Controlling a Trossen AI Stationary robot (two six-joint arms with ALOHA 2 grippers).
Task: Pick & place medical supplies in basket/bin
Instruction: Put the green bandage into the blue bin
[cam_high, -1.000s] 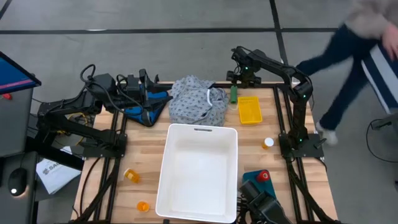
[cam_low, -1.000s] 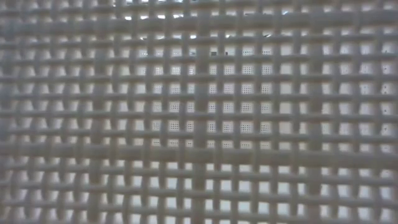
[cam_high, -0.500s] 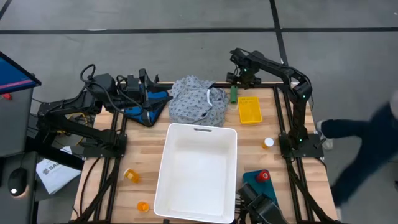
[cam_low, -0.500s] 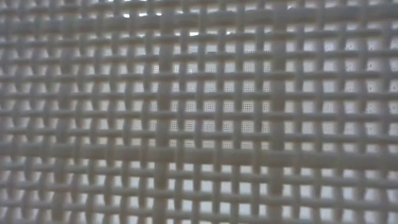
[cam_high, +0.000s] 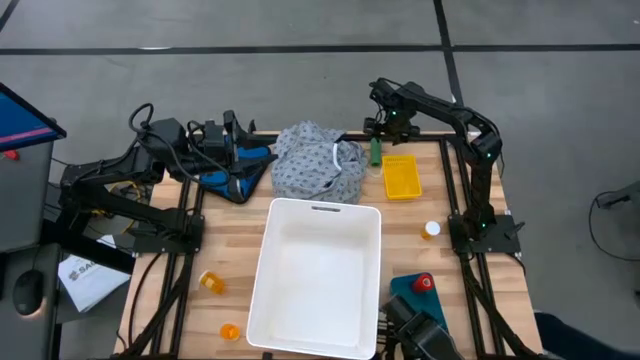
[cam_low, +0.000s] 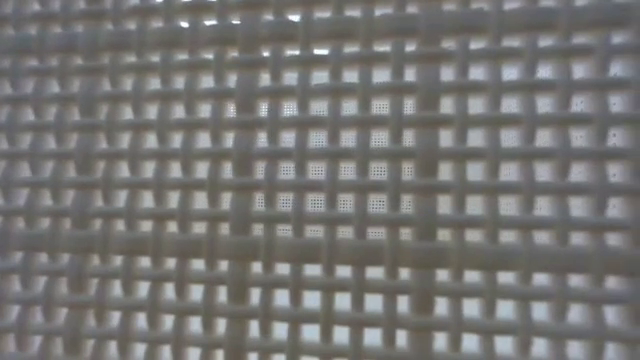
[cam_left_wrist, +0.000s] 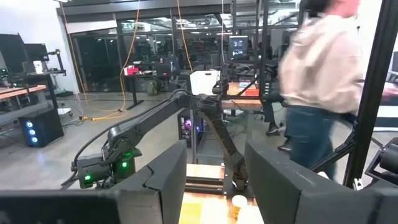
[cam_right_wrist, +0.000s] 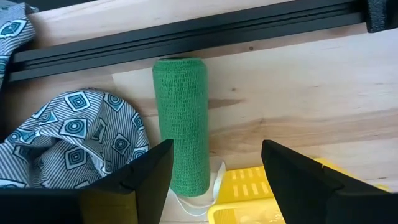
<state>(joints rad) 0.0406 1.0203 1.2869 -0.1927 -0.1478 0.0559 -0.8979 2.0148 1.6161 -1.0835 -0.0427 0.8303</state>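
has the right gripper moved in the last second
No. In the high view the right gripper hangs over the green cylinder, in the same place relative to the yellow tray as before.

The high view looks down at a slant from far up, so most of the table (cam_high: 240, 240) and the grey floor beyond it fit in the frame. The low view sits right up against a white basket (cam_low: 320, 180), and its criss-cross wall fills the whole frame. The left wrist view faces level across the room and catches the other arm (cam_left_wrist: 168, 118) and a person (cam_left_wrist: 323, 81) at the right. The right wrist view looks down, very close, at a green roll (cam_right_wrist: 181, 124). The high view shows that same green roll (cam_high: 376, 152) near the top middle.
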